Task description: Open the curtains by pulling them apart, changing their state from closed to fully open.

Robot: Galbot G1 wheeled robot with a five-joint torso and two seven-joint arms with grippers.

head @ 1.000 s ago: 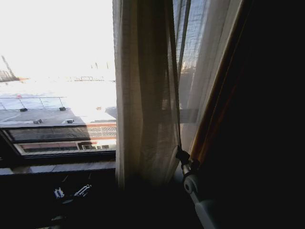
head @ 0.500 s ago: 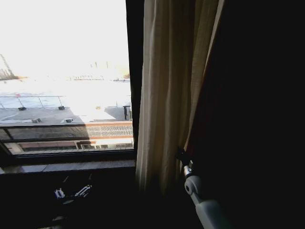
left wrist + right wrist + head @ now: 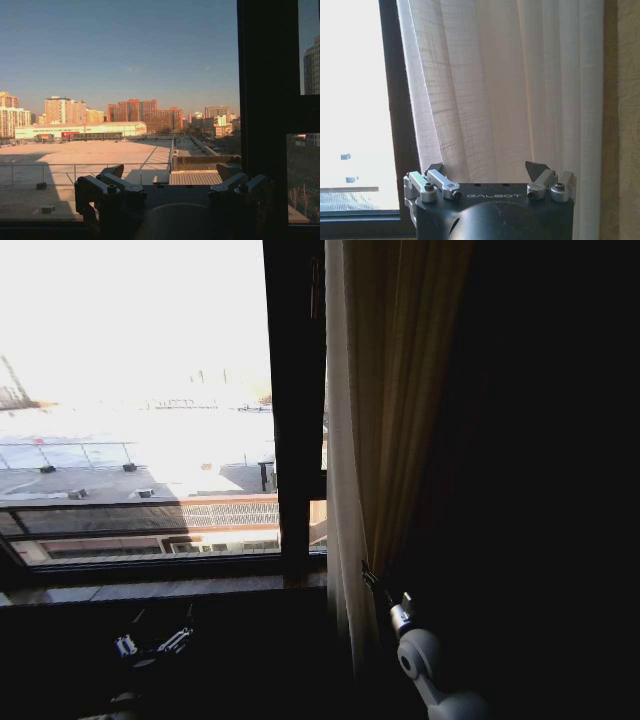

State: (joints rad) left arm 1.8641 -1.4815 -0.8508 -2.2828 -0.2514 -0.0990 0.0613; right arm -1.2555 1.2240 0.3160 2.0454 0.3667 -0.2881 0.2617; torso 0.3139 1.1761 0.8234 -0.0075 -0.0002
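The curtains [image 3: 385, 440] hang bunched in tall vertical pleats just to the right of the dark window frame post [image 3: 298, 410], which stands bare against the bright rooftop view; the glass to the left of that post is uncovered down to the sill [image 3: 150, 590]. The right gripper [image 3: 372, 578] sits low at the foot of the fabric, right of the post. In the right wrist view its fingers are spread apart with the sheer folds [image 3: 510, 85] directly ahead of them and nothing clamped between the jaws. The right arm is by far the nearer to the cloth. The left gripper [image 3: 172, 181], also spread and empty, faces open glass left of the post, with its arm low in the dark below the sill. Against half a second earlier, the curtain edge has drawn further right, exposing the post's full width, and the right gripper has opened.
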